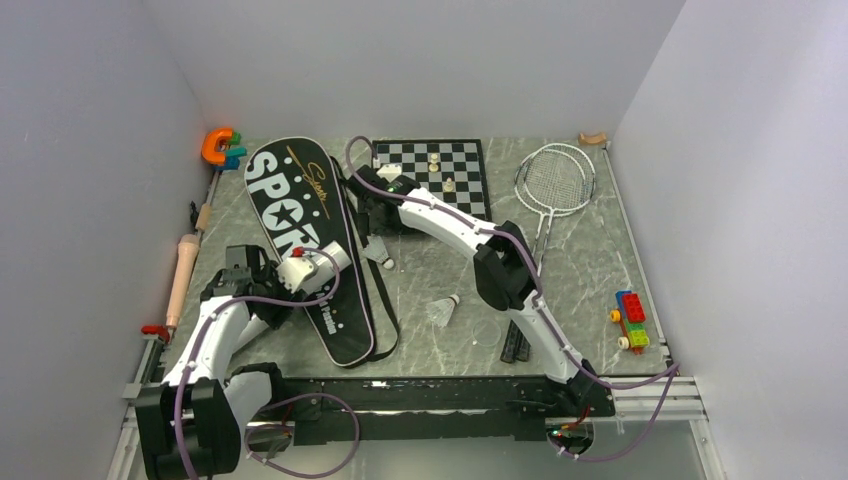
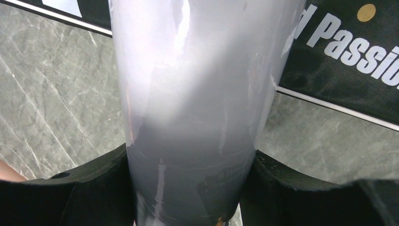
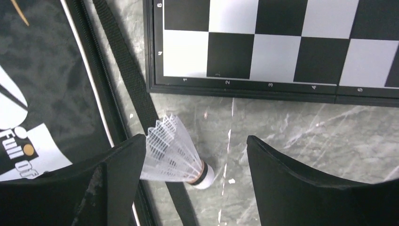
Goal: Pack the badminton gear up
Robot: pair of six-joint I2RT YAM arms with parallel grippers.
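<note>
Left pincer [image 2: 190, 162] grips the long white glossy tube [image 2: 197, 84] tight between its jaws. Right pincer [image 3: 195, 141] gapes, a small white feathered shuttlecock [image 3: 171, 155] lying inside.

The tube [image 2: 193, 94] between my left jaws looks like smooth, glossy white plastic. The bag [image 2: 348, 52] is matt black woven cloth with printed lettering. Beside the bag, the desk [image 2: 56, 94] is smooth, grey-veined stone in look. The shuttlecock [image 3: 171, 153] has a thin, ribbed, translucent skirt, and the chessboard [image 3: 282, 42] shines faintly.
</note>
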